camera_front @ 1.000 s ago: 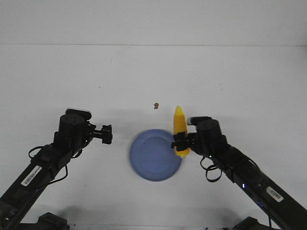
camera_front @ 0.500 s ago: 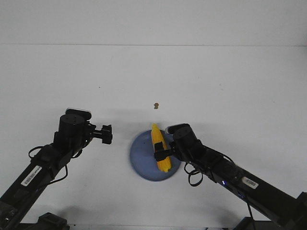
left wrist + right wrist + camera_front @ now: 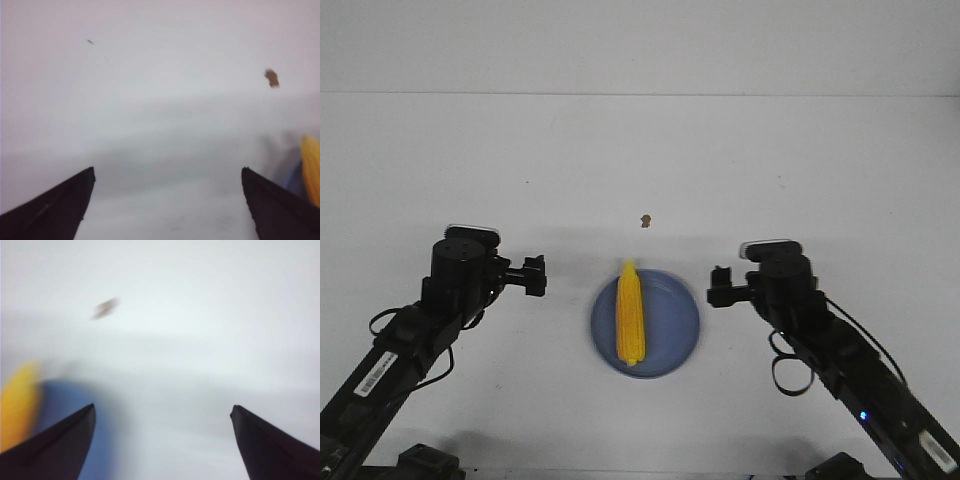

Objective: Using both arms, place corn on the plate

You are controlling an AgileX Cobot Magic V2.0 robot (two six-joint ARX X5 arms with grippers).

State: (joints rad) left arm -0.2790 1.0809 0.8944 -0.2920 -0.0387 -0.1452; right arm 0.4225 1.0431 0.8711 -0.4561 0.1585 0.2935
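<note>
The yellow corn (image 3: 631,313) lies lengthwise on the periwinkle-blue plate (image 3: 677,322), its pointed end away from me. My right gripper (image 3: 718,288) is open and empty just right of the plate's rim. My left gripper (image 3: 534,277) is open and empty, to the left of the plate with a gap of table between. In the left wrist view the corn (image 3: 312,170) and the plate's edge (image 3: 295,178) show beside one finger. In the right wrist view, blurred, the corn (image 3: 19,402) and plate (image 3: 70,400) show at the side, with the gripper (image 3: 162,410) over bare table.
A tiny brown speck (image 3: 645,220) lies on the white table (image 3: 800,180) beyond the plate; it also shows in the left wrist view (image 3: 272,77) and the right wrist view (image 3: 104,308). The table's far edge meets a pale wall.
The right gripper carried the corn left over the plate, let it go and drew back to the right, open. The corn now lies on the plate. The left arm shifted slightly left.
</note>
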